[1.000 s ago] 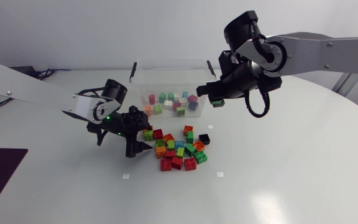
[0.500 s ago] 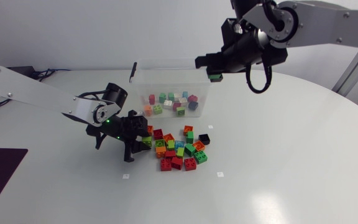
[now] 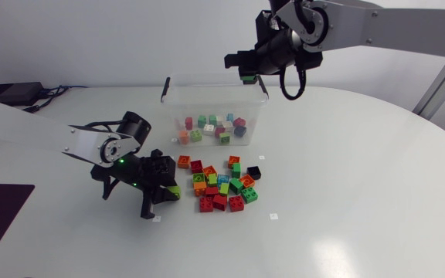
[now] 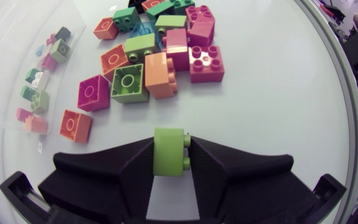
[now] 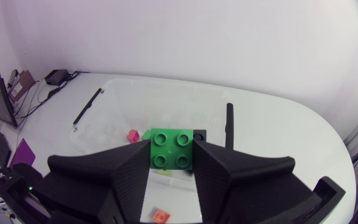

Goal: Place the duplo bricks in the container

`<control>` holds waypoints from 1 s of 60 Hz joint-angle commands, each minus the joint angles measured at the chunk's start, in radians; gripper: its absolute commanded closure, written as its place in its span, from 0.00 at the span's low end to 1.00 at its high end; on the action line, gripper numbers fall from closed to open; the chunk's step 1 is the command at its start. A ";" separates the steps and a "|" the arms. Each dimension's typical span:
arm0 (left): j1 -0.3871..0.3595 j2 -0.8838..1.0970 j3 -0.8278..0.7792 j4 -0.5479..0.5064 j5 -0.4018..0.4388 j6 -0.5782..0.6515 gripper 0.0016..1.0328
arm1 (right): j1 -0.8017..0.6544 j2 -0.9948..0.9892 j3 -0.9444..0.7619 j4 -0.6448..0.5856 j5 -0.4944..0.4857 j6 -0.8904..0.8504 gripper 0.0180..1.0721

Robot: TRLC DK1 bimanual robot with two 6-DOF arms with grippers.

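Left hand (image 3: 163,188): you clenched a lime brick (image 4: 169,151), 9 o'clock of the pile (image 3: 222,185).
Pile: loose bricks lay on the counter (image 3: 346,193).
Container (image 3: 207,103): stood at the pile's 12 o'clock.
Right hand (image 3: 246,75): you gripped a green brick (image 5: 171,149) over the container's 1 o'clock corner.

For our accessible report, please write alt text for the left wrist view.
The claw grips a light green brick between its two black fingers. Ahead of it, a pile of coloured bricks lies on the white table, with a clear container holding more bricks beside the pile.
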 commanded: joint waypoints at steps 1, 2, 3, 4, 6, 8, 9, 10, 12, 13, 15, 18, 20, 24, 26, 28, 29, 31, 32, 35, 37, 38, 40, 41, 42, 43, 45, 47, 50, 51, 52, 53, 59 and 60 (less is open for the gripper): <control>0.017 -0.093 -0.026 -0.022 0.000 0.016 0.69 | 0.006 0.057 0.044 0.013 -0.001 -0.013 0.61; 0.023 -0.123 -0.029 -0.033 0.000 0.016 0.69 | 0.006 0.063 0.049 0.013 -0.001 -0.013 0.61; 0.026 -0.136 -0.029 -0.037 0.000 0.016 0.69 | 0.006 0.069 0.053 0.016 -0.001 -0.013 0.61; 0.032 -0.158 -0.029 -0.041 0.000 0.013 0.69 | 0.007 0.074 0.058 0.017 -0.001 -0.015 0.61; 0.042 -0.193 -0.029 -0.047 0.004 0.008 0.69 | 0.009 0.088 0.069 0.019 -0.001 -0.015 0.61; 0.046 -0.221 -0.023 -0.054 0.004 0.004 0.69 | 0.010 0.097 0.078 0.022 -0.001 -0.016 0.61; 0.048 -0.227 -0.022 -0.056 0.004 0.002 0.69 | 0.012 0.105 0.082 0.022 -0.001 -0.016 0.61; 0.052 -0.247 -0.014 -0.060 0.005 -0.013 0.69 | 0.015 0.112 0.090 0.020 -0.001 -0.016 0.61; 0.054 -0.270 -0.002 -0.074 0.007 -0.021 0.69 | 0.018 0.128 0.102 0.019 -0.001 -0.016 0.61; 0.054 -0.274 0.001 -0.077 0.008 -0.024 0.69 | 0.019 0.135 0.107 0.019 0.001 -0.018 0.61; 0.054 -0.290 0.013 -0.077 0.010 -0.042 0.69 | 0.022 0.154 0.122 0.014 0.001 -0.018 0.61; 0.054 -0.304 0.029 -0.079 0.014 -0.065 0.69 | 0.026 0.185 0.150 -0.004 0.004 -0.021 0.52; 0.054 -0.320 0.047 -0.077 0.023 -0.090 0.69 | 0.027 0.203 0.168 -0.018 0.005 -0.025 0.39; 0.052 -0.334 0.070 -0.077 0.034 -0.121 0.69 | 0.029 0.221 0.187 -0.035 0.012 -0.031 0.19; 0.052 -0.337 0.086 -0.074 0.036 -0.137 0.69 | 0.030 0.221 0.190 -0.038 0.015 -0.036 0.13; 0.054 -0.337 0.106 -0.065 0.039 -0.167 0.69 | 0.030 0.221 0.193 -0.041 0.018 -0.039 0.10; 0.054 -0.337 0.115 -0.064 0.043 -0.176 0.69 | 0.030 0.220 0.193 -0.042 0.019 -0.041 0.09; 0.054 -0.334 0.129 -0.056 0.043 -0.190 0.69 | 0.030 0.215 0.194 -0.046 0.021 -0.042 0.09; 0.054 -0.333 0.135 -0.048 0.043 -0.199 0.69 | 0.030 0.214 0.196 -0.047 0.021 -0.042 0.09; 0.054 -0.325 0.158 -0.011 0.043 -0.242 0.69 | 0.027 0.201 0.194 -0.055 0.021 -0.042 0.08; 0.052 -0.319 0.171 0.007 0.043 -0.262 0.69 | 0.026 0.189 0.187 -0.055 0.021 -0.042 0.07; 0.052 -0.317 0.175 0.010 0.043 -0.266 0.69 | 0.026 0.186 0.185 -0.055 0.021 -0.042 0.07; 0.051 -0.304 0.194 0.033 0.043 -0.298 0.69 | 0.024 0.166 0.170 -0.055 0.021 -0.042 0.07; 0.051 -0.299 0.204 0.042 0.043 -0.312 0.69 | 0.022 0.151 0.159 -0.053 0.022 -0.042 0.07; 0.049 -0.290 0.213 0.055 0.043 -0.325 0.69 | 0.022 0.143 0.153 -0.053 0.022 -0.042 0.07; 0.049 -0.287 0.216 0.058 0.043 -0.331 0.69 | 0.021 0.137 0.147 -0.050 0.022 -0.042 0.07; 0.049 -0.268 0.234 0.081 0.042 -0.354 0.69 | 0.019 0.109 0.122 -0.047 0.024 -0.044 0.07; 0.051 -0.250 0.253 0.101 0.042 -0.378 0.69 | 0.019 0.086 0.101 -0.044 0.027 -0.047 0.07; 0.051 -0.221 0.285 0.114 0.039 -0.404 0.69 | 0.018 0.054 0.067 -0.041 0.027 -0.055 0.07; 0.051 -0.215 0.296 0.116 0.039 -0.410 0.69 | 0.018 0.043 0.055 -0.041 0.027 -0.058 0.07; 0.052 -0.199 0.313 0.117 0.039 -0.420 0.69 | 0.016 0.033 0.042 -0.039 0.027 -0.059 0.07; 0.052 -0.189 0.328 0.117 0.037 -0.427 0.69 | 0.016 0.019 0.026 -0.036 0.027 -0.062 0.07; 0.057 -0.116 0.409 0.119 0.033 -0.458 0.69 | 0.010 -0.049 -0.057 -0.026 0.027 -0.071 0.07; 0.057 -0.100 0.428 0.121 0.027 -0.467 0.69 | 0.009 -0.064 -0.079 -0.023 0.027 -0.073 0.07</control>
